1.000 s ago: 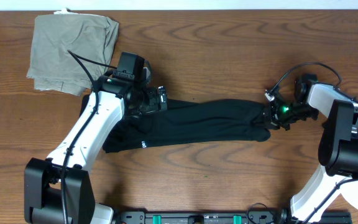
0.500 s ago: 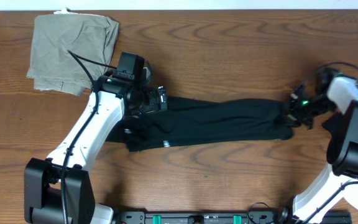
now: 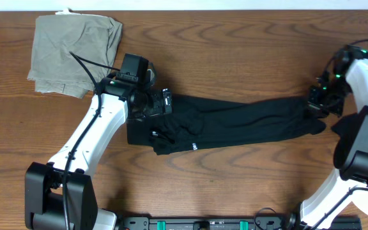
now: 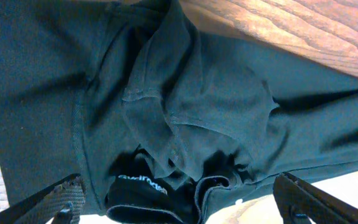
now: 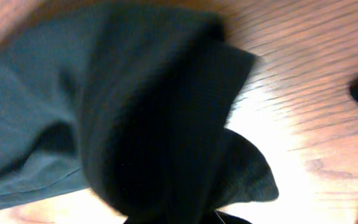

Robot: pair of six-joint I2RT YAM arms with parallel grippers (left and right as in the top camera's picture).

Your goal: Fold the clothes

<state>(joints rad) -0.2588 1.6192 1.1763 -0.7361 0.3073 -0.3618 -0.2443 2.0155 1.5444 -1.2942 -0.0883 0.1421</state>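
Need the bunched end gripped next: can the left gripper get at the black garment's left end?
Probably yes: the open left gripper hangs directly over the bunched left end of the black garment, with nothing in between.

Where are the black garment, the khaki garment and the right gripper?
black garment [image 3: 235,124], overhead view, middle of the stretched fabric.
khaki garment [image 3: 69,51], overhead view, centre of the folded cloth.
right gripper [image 3: 314,107], overhead view, fingertips pinching the black garment's end.

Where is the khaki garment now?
In the overhead view, the khaki garment lies at the far left of the table, beyond the left gripper and the black garment.
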